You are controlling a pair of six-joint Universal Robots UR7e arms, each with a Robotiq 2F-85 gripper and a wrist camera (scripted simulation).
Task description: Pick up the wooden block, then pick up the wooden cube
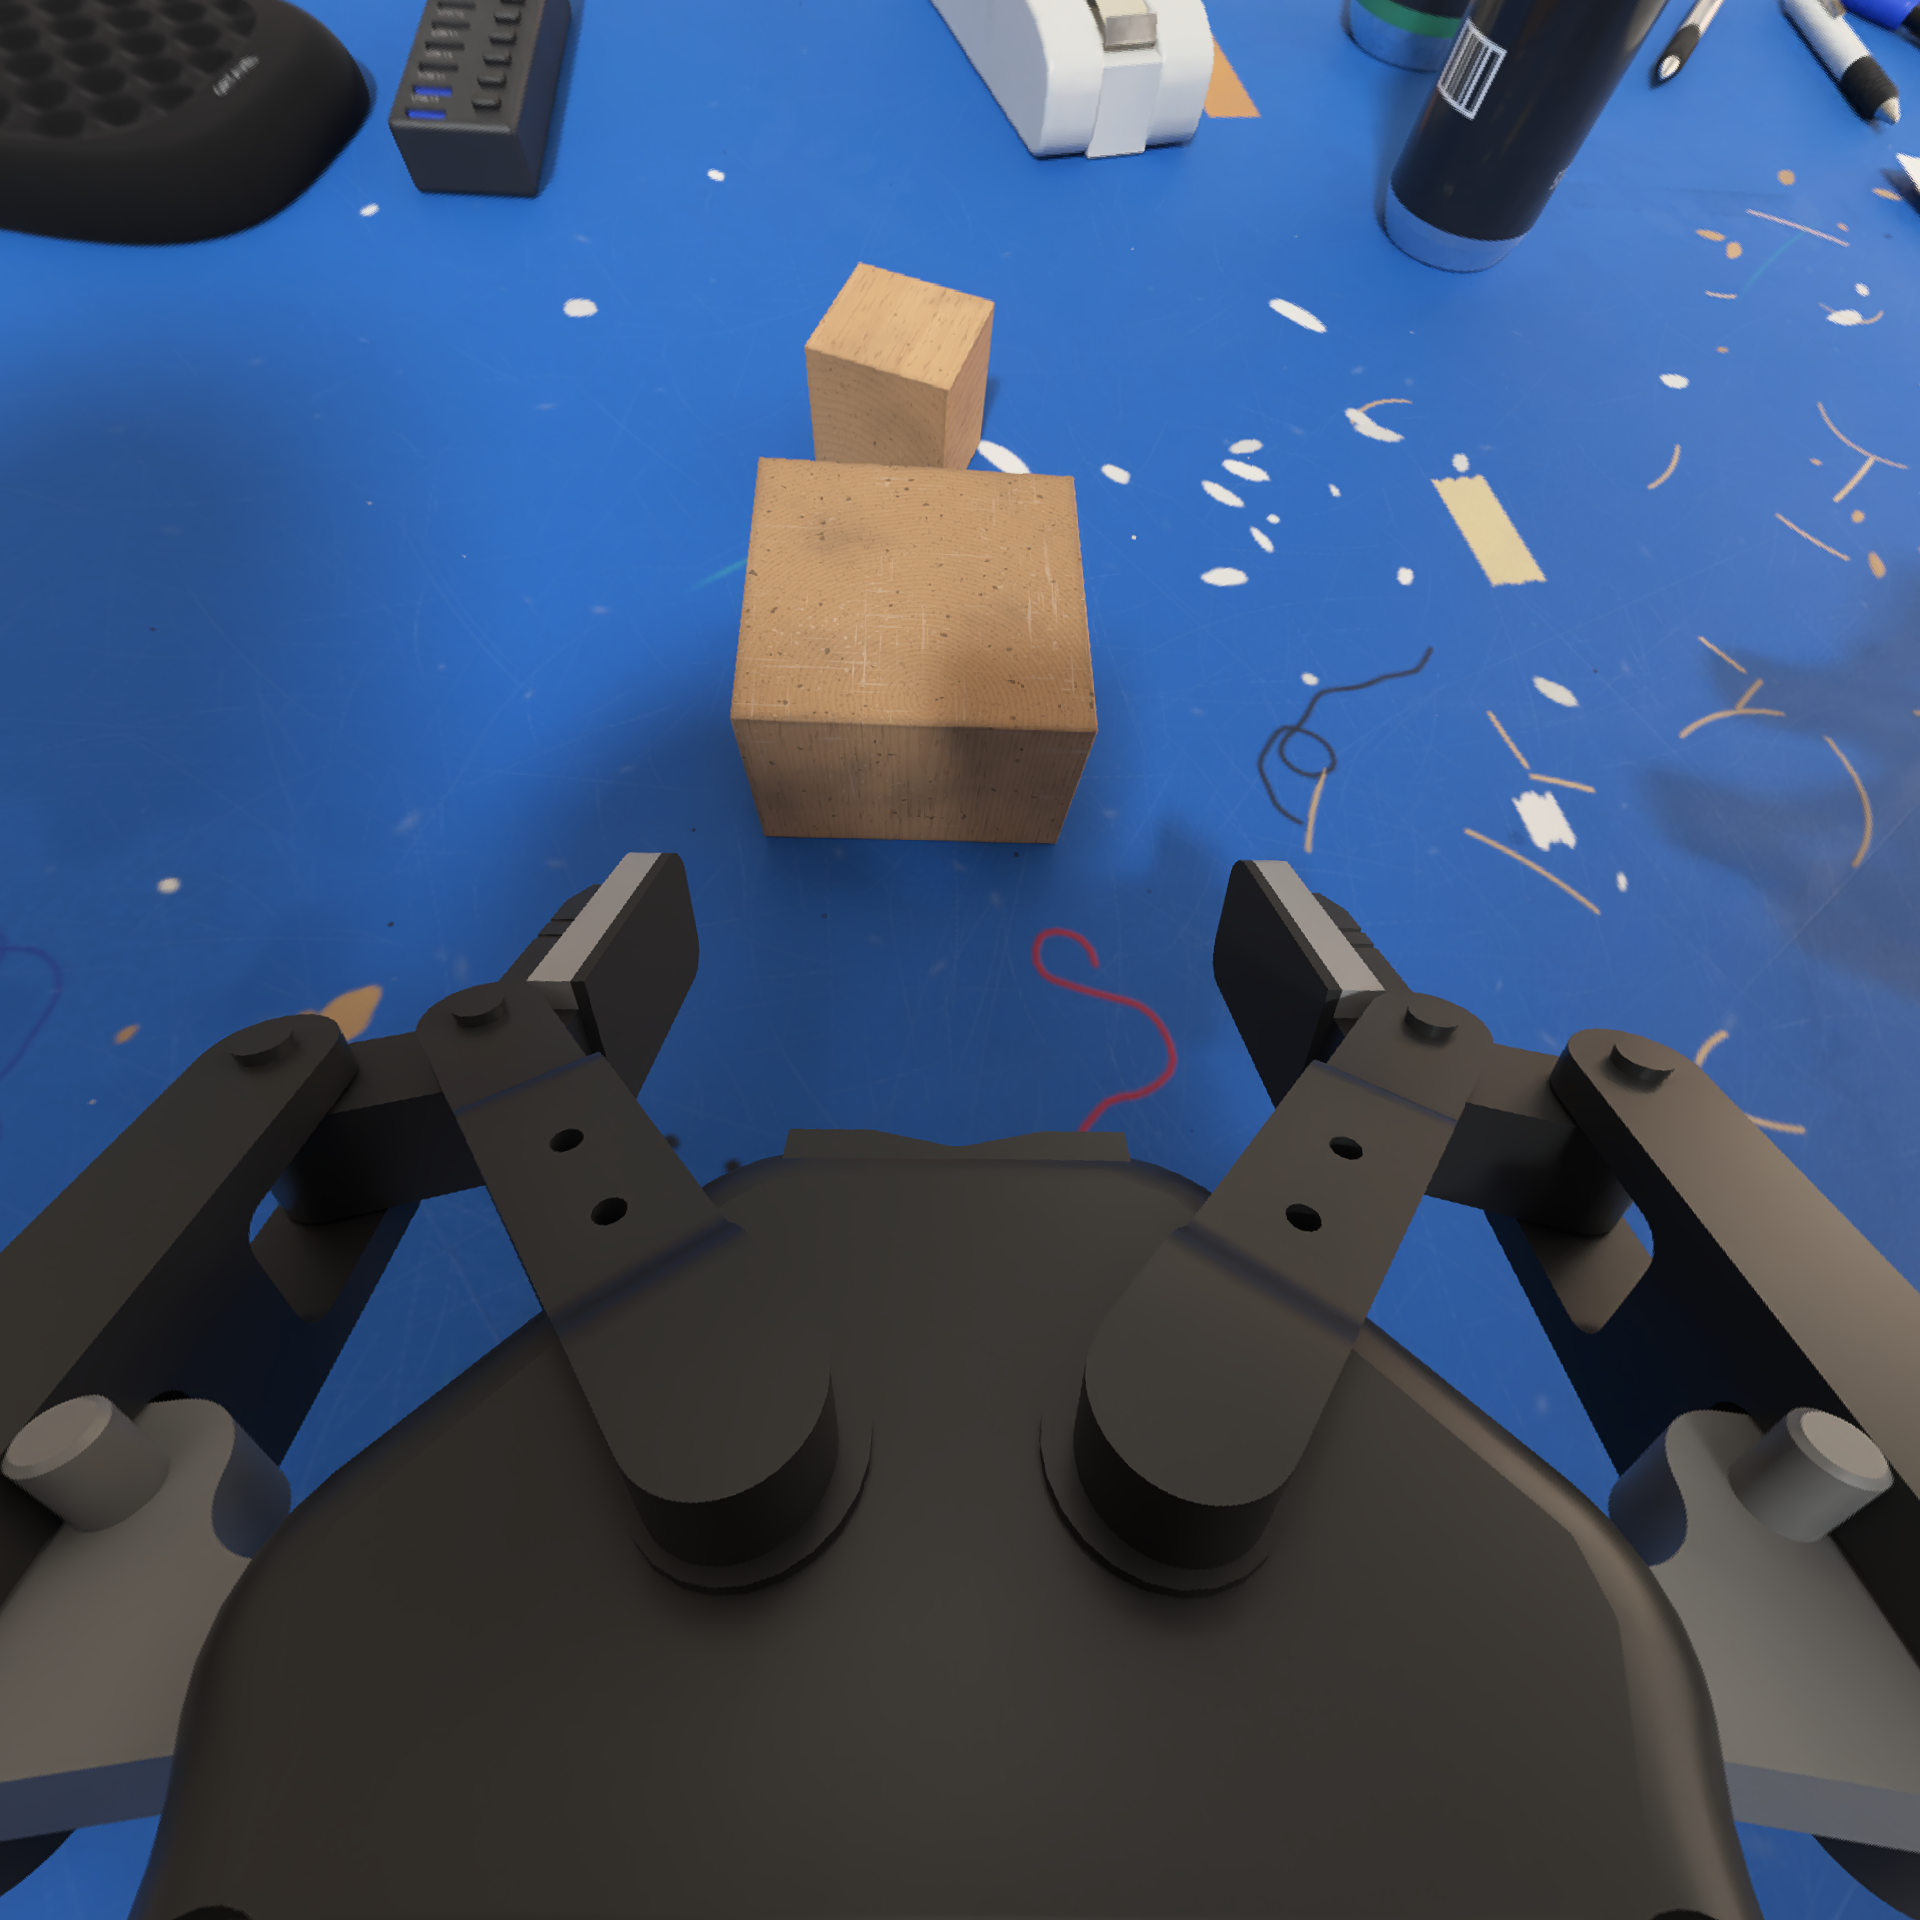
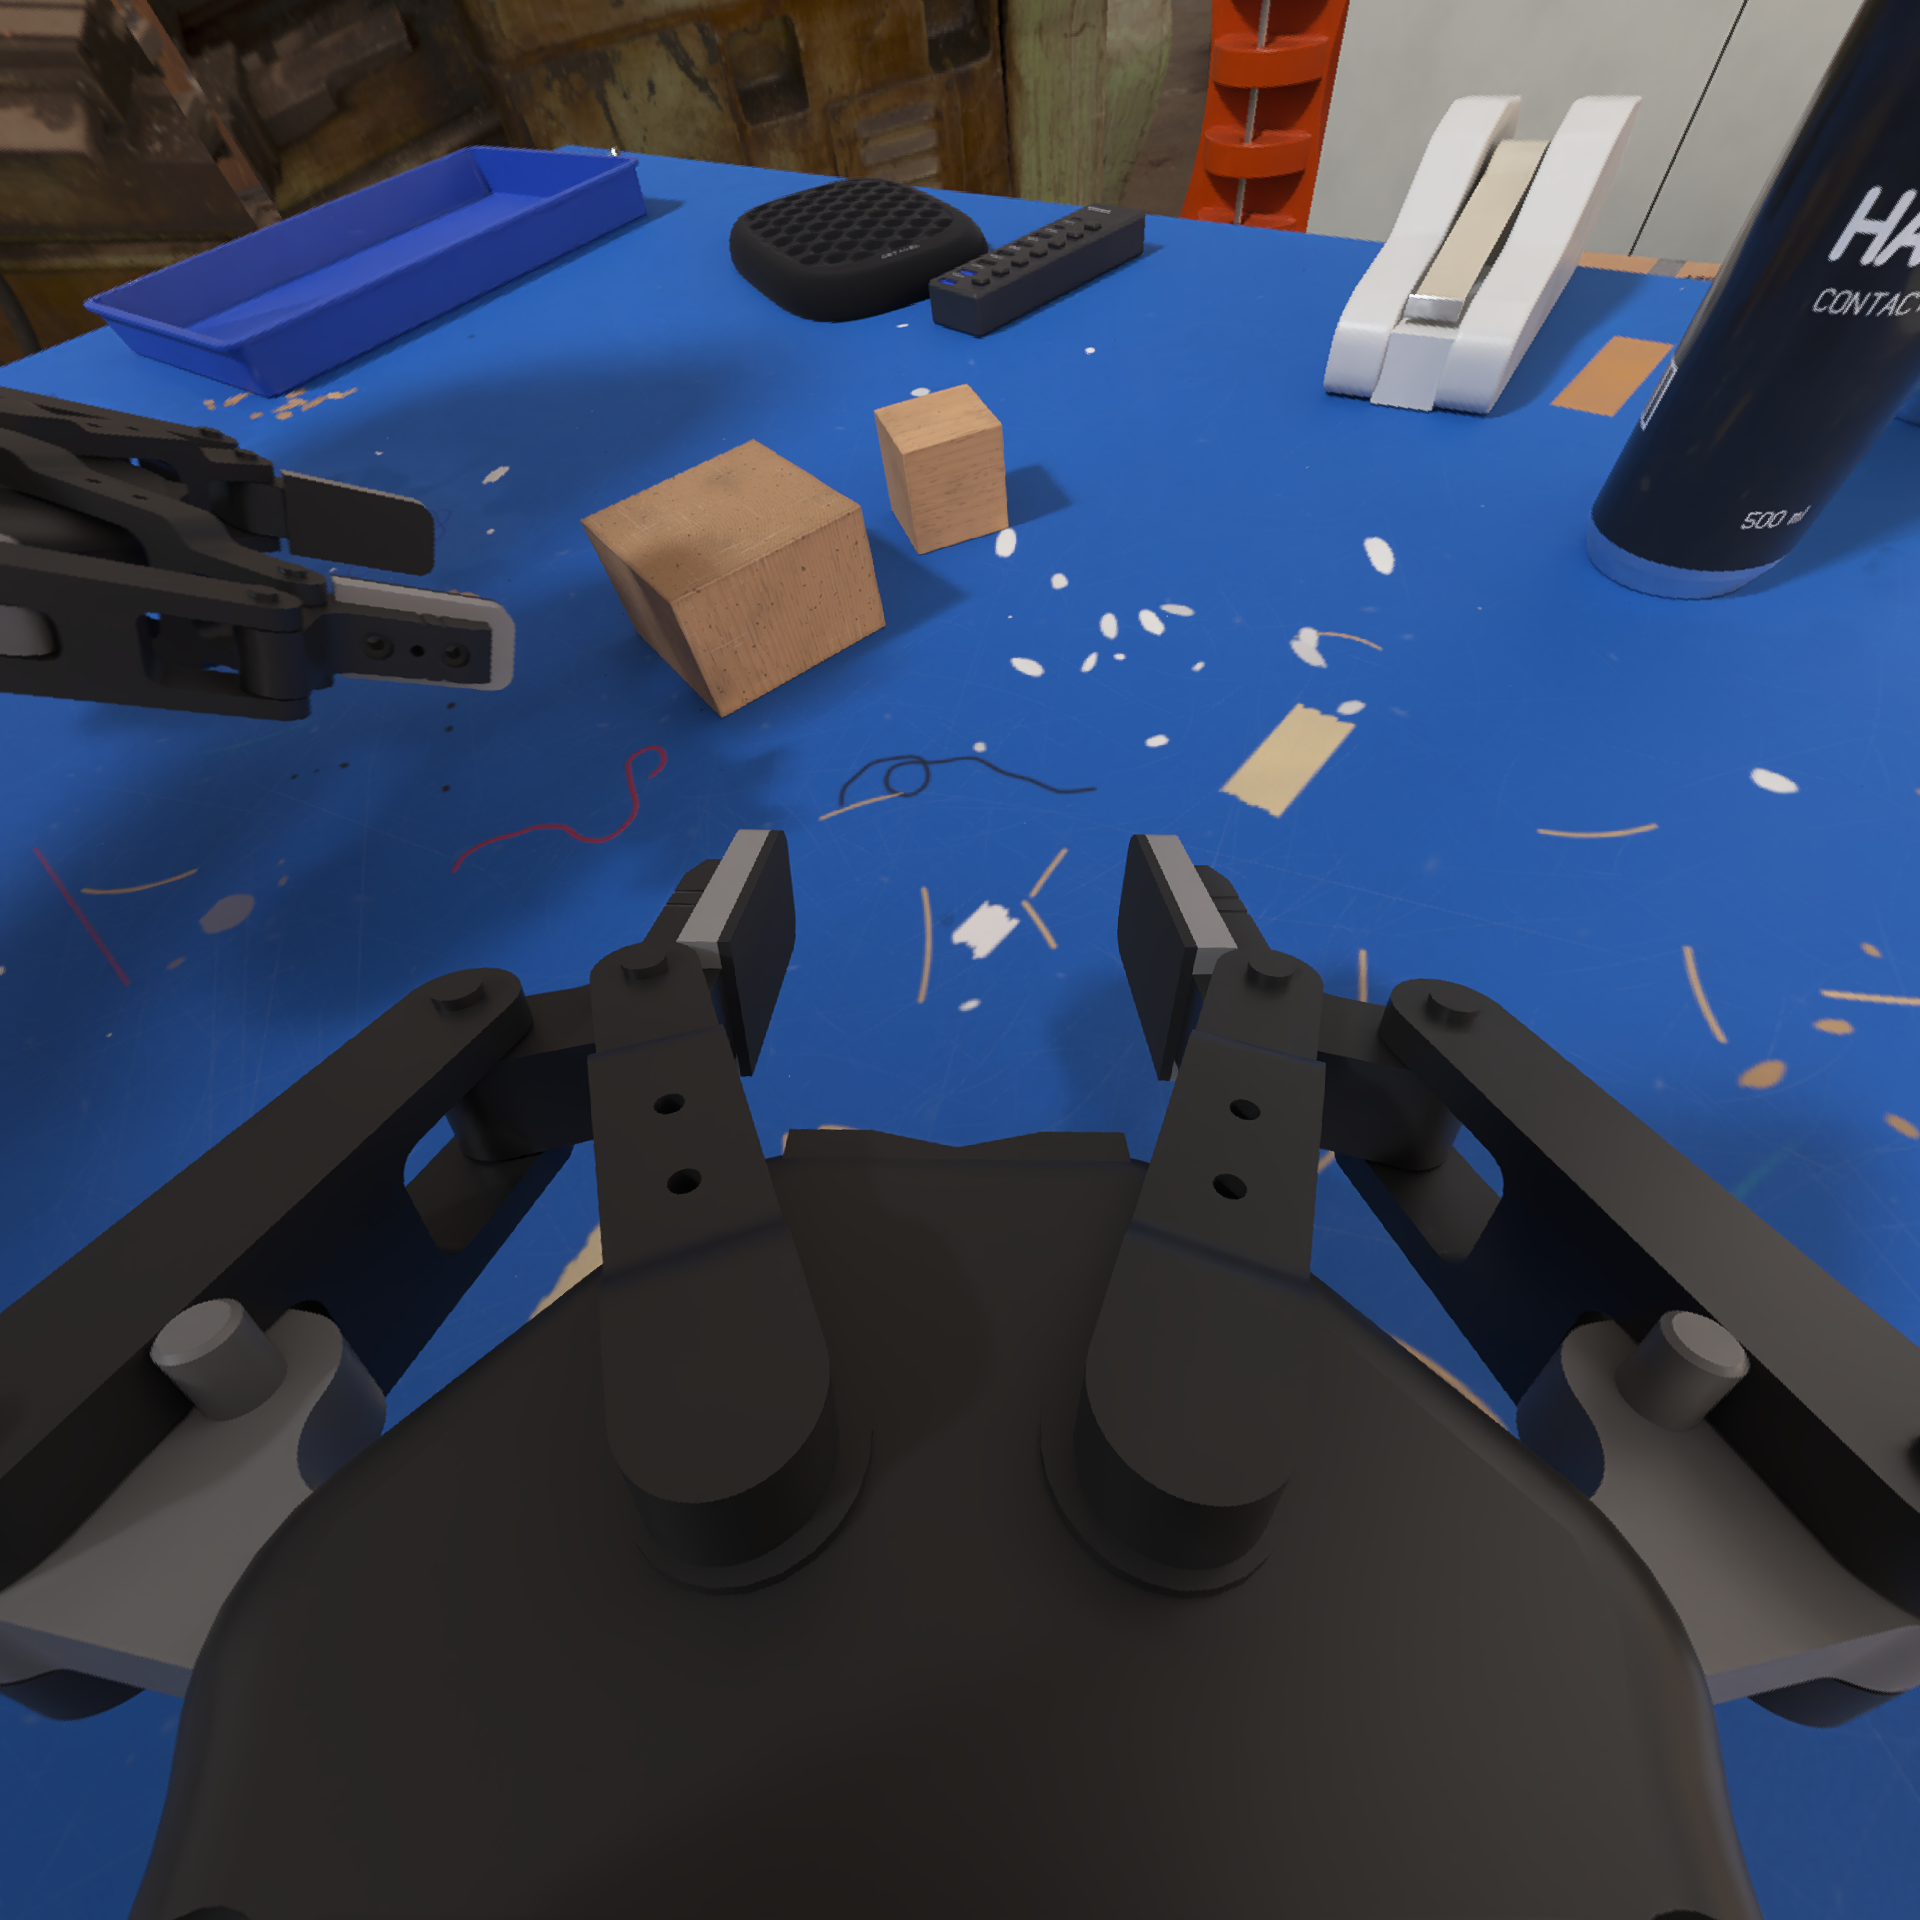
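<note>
The left gripper (image 1: pixel 956 914) hangs low over a scuffed blue table (image 1: pixel 312 623), its jaws spread wide and empty, with the large wooden block (image 1: pixel 914 644) standing at the centre of the left wrist view just ahead of the fingertips and not yet touched. Directly behind the block, higher in the frame, sits the smaller wooden cube (image 1: pixel 899 369), close to it, though this view cannot settle whether the two touch. The first step, the approach to the block, appears to be in hand and no grasp is made; the next move would call for a short, straight advance so the fingers pass either side of the block, which looks nearly as wide as the opening, leaving little margin. The right gripper (image 2: pixel 956 935), lower centre of its own view, is also open and empty, its jaws somewhat narrower, well apart from both pieces. Only the right wrist view shows the left gripper (image 2: pixel 457 592) from the side at the left edge, near the block (image 2: pixel 738 571), a clear gap between block and cube (image 2: pixel 943 468), and a blue tray (image 2: pixel 364 270) at upper left. Both views take in the black pad (image 2: pixel 852 244), the dark hub (image 2: pixel 1039 270), the white dispenser (image 2: pixel 1475 260) and the dark bottle (image 2: pixel 1766 312).
</note>
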